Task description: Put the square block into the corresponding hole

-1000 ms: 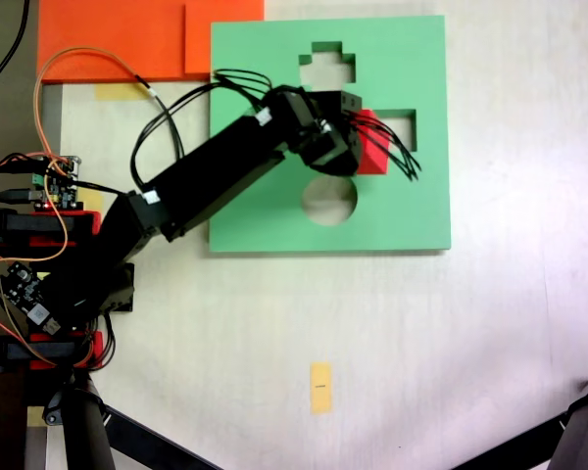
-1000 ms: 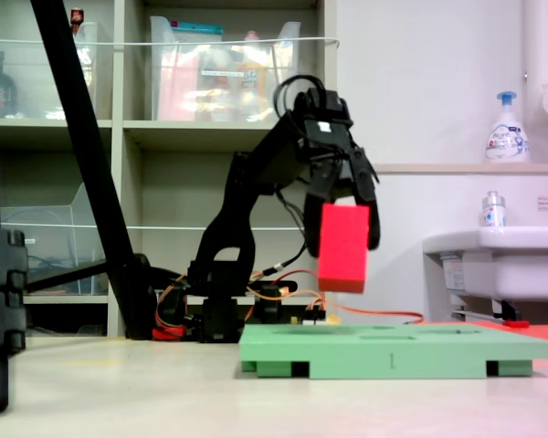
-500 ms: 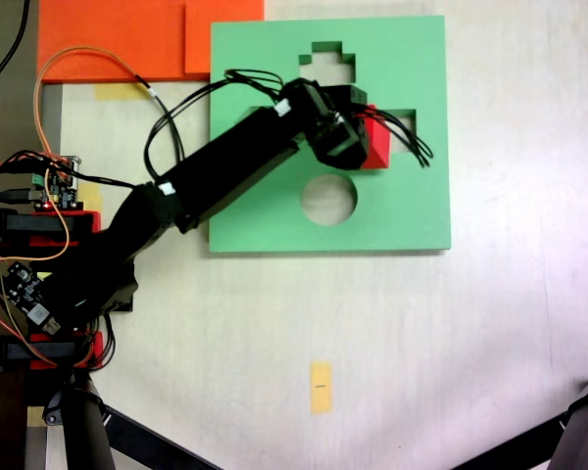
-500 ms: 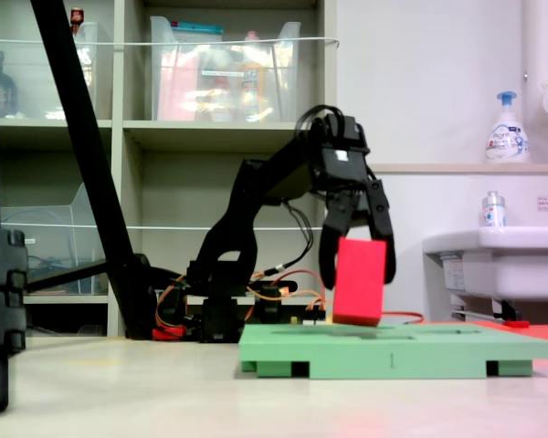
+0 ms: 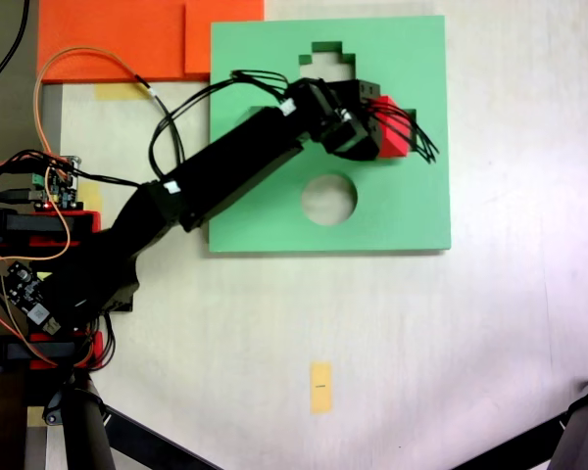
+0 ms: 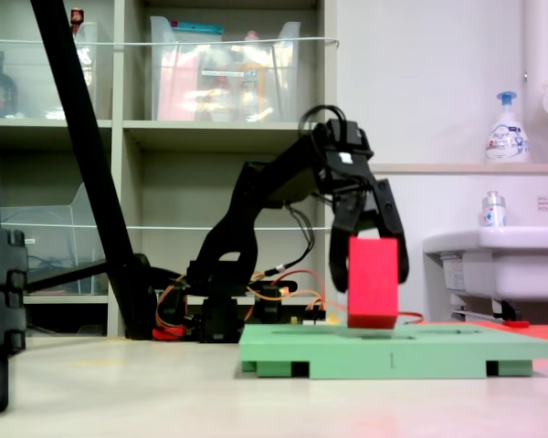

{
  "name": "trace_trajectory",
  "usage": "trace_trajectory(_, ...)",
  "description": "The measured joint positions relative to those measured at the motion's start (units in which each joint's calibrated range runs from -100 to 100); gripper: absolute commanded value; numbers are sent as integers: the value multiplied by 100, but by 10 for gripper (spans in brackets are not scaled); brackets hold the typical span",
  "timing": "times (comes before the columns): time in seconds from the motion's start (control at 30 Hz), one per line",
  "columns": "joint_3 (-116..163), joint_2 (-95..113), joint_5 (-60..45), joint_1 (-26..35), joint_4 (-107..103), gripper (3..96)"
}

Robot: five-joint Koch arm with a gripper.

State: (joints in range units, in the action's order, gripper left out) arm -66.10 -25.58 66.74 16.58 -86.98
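Note:
The square block (image 5: 396,127), a bright red foam piece, is held upright by my gripper (image 5: 386,125), which is shut on it with one finger on each side. In the second exterior view the block (image 6: 373,281) hangs with its lower end right at the top surface of the green board (image 6: 393,356); the gripper (image 6: 372,281) clasps it from above. Seen from above, the block sits over the right-hand part of the green board (image 5: 412,206), where the square hole lies. The block and the gripper's wires hide almost all of that hole.
The board also has a round cutout (image 5: 329,199) and a stepped cutout (image 5: 325,61). Orange foam sheets (image 5: 118,39) lie at the first exterior view's top left, circuit boards and wires (image 5: 49,186) at its left. A yellow tape marker (image 5: 320,387) and tripod legs (image 5: 578,436) lie below.
The gripper has carried the red block toward the first exterior view's right and down; the block has gone from hanging well above the board to reaching its surface, now upright.

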Motion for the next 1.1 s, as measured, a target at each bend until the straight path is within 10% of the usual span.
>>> trace_trajectory(1.1, -10, -958, -44, 83, 607, 297)
